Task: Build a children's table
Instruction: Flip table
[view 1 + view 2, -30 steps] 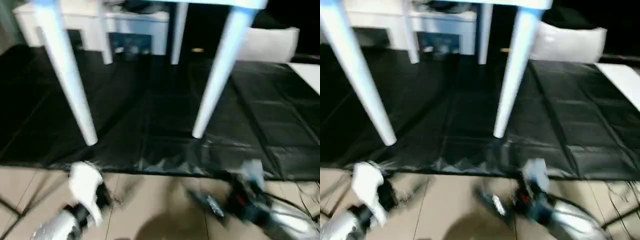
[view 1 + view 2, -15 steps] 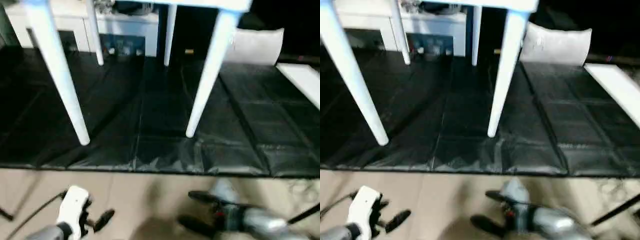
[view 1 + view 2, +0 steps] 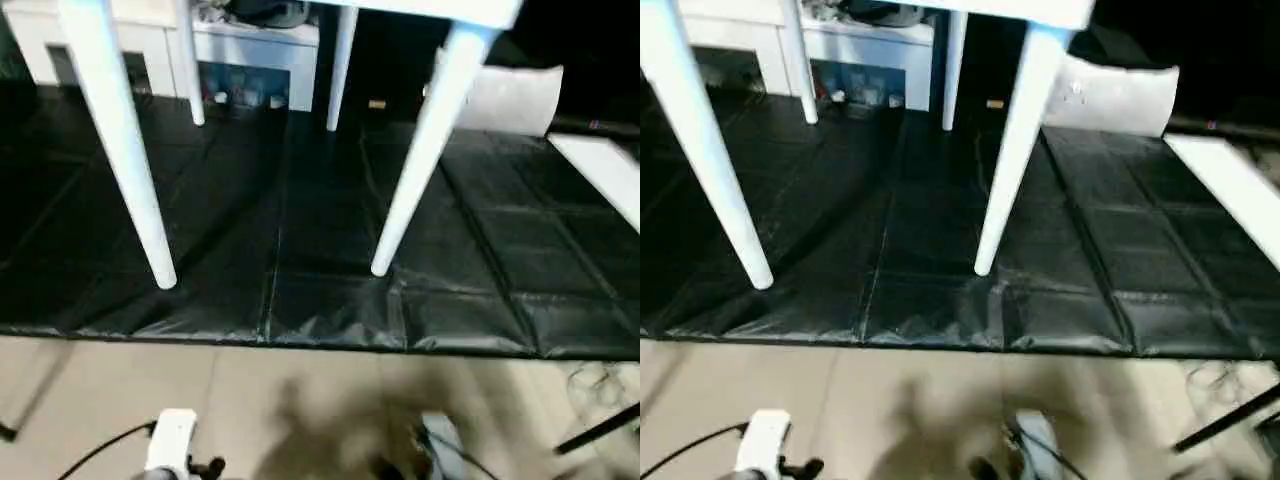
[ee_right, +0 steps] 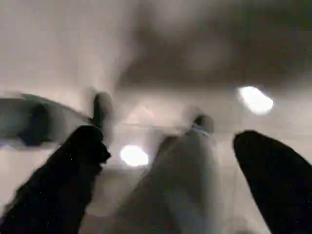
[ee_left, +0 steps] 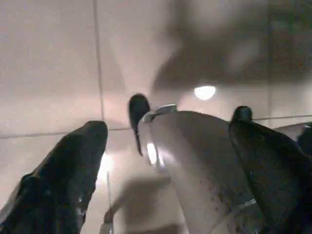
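Beyond both open hands, children's table (image 3: 420, 170) upright.

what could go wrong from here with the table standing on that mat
1. The children's table stands on a creased black mat; its near legs rest close to the folds, so it may rock if nudged.
2. Both hands, left hand and right hand, hang open over the tiled floor, holding nothing; a careless swing forward might knock a leg.
3. A cable beside the left arm could snag.
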